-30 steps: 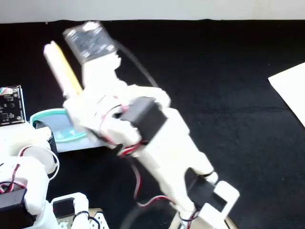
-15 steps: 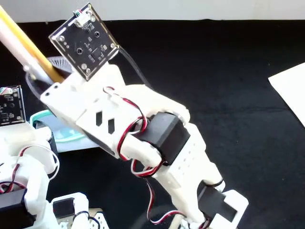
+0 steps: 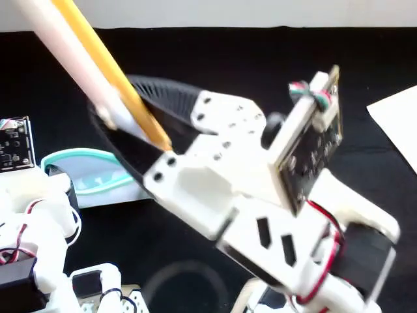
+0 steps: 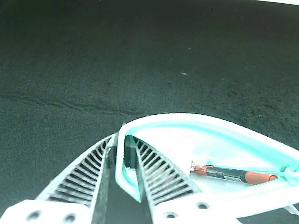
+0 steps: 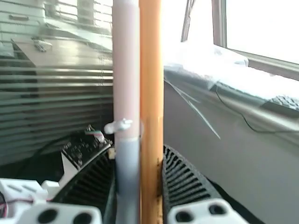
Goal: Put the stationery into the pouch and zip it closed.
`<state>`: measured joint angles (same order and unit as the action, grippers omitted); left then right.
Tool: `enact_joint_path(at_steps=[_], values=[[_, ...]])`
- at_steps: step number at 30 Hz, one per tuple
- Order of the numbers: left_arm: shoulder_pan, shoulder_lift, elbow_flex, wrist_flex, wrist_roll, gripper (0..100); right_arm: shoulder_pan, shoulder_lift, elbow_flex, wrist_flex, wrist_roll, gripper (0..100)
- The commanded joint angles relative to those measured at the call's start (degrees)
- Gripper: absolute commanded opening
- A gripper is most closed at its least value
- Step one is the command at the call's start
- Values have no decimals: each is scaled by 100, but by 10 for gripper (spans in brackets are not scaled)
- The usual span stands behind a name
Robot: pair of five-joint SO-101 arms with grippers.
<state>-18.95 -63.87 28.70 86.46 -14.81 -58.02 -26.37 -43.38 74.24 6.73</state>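
The right gripper [image 5: 138,182] clenches a yellow pencil [image 5: 150,93] and a pale pen [image 5: 125,70], high above the table [image 3: 260,65]. The left gripper [image 4: 122,156] pinches the rim of the pouch [image 4: 219,125], at the left, an orange pen [image 4: 231,175] inside. Gripped side by side, either could slip and miss the opening.

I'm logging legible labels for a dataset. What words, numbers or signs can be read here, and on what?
Red-and-black pen inside the clear teal-rimmed pouch: print on its barrel, too small to read.
Dark camera circuit board beside the pouch: markings too blurred to read.
Yellow pencil and white pen in the right end effector: no print visible.
No text is legible.
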Motion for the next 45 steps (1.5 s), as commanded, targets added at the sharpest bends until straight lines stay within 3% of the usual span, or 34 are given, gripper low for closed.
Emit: enact_joint_path(at_steps=[1, 8, 15, 19, 32, 45], values=[[84, 66, 198, 97, -18, 7, 382, -637, 462, 224, 26, 8], [92, 66, 198, 97, -18, 7, 426, -2510, 2897, 163, 18, 8], [110, 66, 198, 97, -18, 7, 418, -4286, 6519, -2536, 18, 8], [110, 66, 198, 97, -18, 7, 382, -4690, 7626, -3820, 18, 8], [110, 66, 207, 105, -18, 7, -136, -2958, 7662, -5376, 44, 12], [119, 66, 215, 97, -18, 7, -418, -637, 6334, -5420, 422, 10]])
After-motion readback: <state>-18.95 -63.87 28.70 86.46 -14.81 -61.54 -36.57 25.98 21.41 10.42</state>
